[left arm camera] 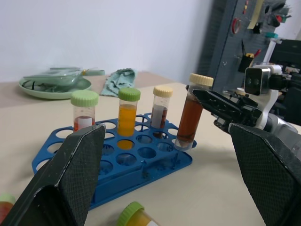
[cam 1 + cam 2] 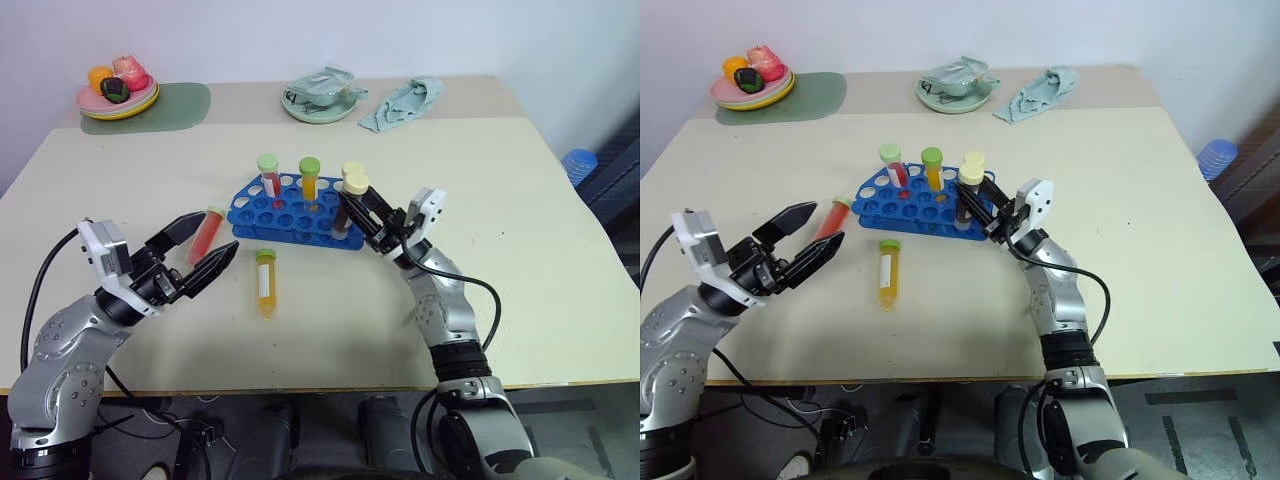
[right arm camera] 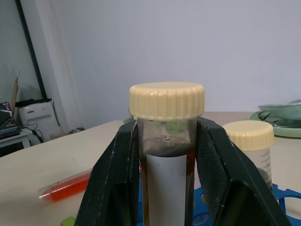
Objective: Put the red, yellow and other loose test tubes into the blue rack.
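The blue rack [image 2: 256, 213] stands mid-table with a red tube [image 2: 269, 175], an orange tube [image 2: 309, 180] and a cream-capped tube [image 2: 351, 174] upright in it. My right gripper [image 2: 360, 208] is shut on a brown tube [image 3: 167, 155] with a cream cap, its bottom at the rack's near right corner hole. A loose red tube [image 2: 207, 233] lies left of the rack. A loose yellow tube [image 2: 265, 285] lies in front of the rack. My left gripper [image 2: 216, 236] hangs open just over the red tube, its fingers [image 1: 70, 174] wide apart.
At the back left, a plate of toy fruit [image 2: 118, 96] sits on a green mat [image 2: 175, 105]. A green bowl [image 2: 320, 100] and a crumpled cloth [image 2: 402, 104] lie at the back centre. A blue object [image 2: 580, 163] stands beyond the table's right edge.
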You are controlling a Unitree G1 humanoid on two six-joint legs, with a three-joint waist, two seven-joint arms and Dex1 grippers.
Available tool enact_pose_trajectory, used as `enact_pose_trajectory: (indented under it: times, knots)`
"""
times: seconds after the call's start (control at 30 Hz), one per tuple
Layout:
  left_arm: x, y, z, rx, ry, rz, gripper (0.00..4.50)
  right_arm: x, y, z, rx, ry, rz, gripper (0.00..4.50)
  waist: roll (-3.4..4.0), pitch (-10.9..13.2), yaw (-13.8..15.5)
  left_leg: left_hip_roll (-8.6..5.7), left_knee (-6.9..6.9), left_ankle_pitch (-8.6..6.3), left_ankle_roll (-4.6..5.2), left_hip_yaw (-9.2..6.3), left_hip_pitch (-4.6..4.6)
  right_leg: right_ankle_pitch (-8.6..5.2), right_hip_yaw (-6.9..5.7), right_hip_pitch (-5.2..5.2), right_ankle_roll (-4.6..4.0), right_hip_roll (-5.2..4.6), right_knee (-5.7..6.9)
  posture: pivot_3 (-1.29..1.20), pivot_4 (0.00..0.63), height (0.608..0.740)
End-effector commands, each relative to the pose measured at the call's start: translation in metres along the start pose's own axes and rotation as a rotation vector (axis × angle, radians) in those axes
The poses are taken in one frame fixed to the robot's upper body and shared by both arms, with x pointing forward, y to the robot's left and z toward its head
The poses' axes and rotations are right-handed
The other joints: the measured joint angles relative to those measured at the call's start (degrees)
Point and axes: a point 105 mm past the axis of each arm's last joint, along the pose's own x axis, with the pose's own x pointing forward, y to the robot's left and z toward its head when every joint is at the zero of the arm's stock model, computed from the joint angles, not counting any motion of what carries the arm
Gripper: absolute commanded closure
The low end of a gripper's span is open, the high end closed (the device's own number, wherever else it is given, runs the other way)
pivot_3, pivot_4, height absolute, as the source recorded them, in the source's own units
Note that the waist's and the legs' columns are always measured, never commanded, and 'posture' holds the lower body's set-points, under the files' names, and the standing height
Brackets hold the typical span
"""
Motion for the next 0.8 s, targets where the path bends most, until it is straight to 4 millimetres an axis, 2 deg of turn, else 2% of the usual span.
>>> enact_pose_trajectory:
  times: [0.03, 0.3, 0.47, 0.57, 0.7, 0.8]
  knots:
    - [0.003, -0.002, 0.005, 0.021, -0.019, -0.013, 0.21, -0.001, -0.009, -0.008, -0.017, 0.041, -0.031, 2.90, 0.00, 0.00, -0.02, 0.00, 0.00, 0.00, 0.00, 0.00, 0.00, 0.00, 0.00, 0.01, 0.00, 0.00, 0.00, 0.00, 0.150, 0.740]
    - [0.004, -0.004, 0.004, 0.020, -0.021, -0.012, 0.21, 0.001, -0.024, -0.010, -0.071, 0.061, -0.070, 2.90, 0.01, 0.01, 0.00, -0.01, 0.00, 0.01, -0.02, 0.01, 0.02, 0.00, 0.01, 0.01, 0.00, 0.00, 0.01, 0.00, 0.150, 0.740]
    - [0.003, -0.005, 0.004, 0.019, -0.020, -0.009, 0.21, -0.003, -0.025, -0.012, -0.068, 0.070, -0.071, 2.90, 0.01, 0.01, 0.05, -0.01, 0.02, 0.01, -0.01, 0.01, 0.02, 0.00, 0.01, 0.04, 0.00, -0.01, 0.01, 0.00, 0.150, 0.740]
    - [0.003, -0.006, 0.004, 0.017, -0.021, -0.008, 0.21, -0.004, -0.027, -0.008, -0.090, 0.054, -0.095, 2.07, 0.01, 0.00, 0.02, -0.01, 0.01, 0.01, -0.02, 0.01, 0.02, 0.00, 0.01, 0.03, 0.00, -0.01, 0.01, 0.00, 0.150, 0.740]
    - [0.005, -0.008, 0.004, 0.010, -0.022, -0.003, 0.21, -0.003, -0.024, -0.004, -0.161, 0.044, -0.094, 0.15, 0.01, 0.01, 0.02, -0.01, 0.01, 0.01, -0.02, 0.01, 0.02, 0.00, 0.01, 0.02, 0.00, -0.01, 0.01, 0.00, 0.150, 0.740]
    - [0.008, -0.010, 0.002, -0.006, -0.009, 0.049, 0.21, -0.005, -0.019, -0.001, -0.220, 0.062, -0.070, 0.15, 0.01, 0.01, 0.03, -0.01, 0.01, 0.01, -0.02, 0.01, 0.02, 0.00, 0.01, 0.02, 0.00, -0.01, 0.01, 0.00, 0.150, 0.740]
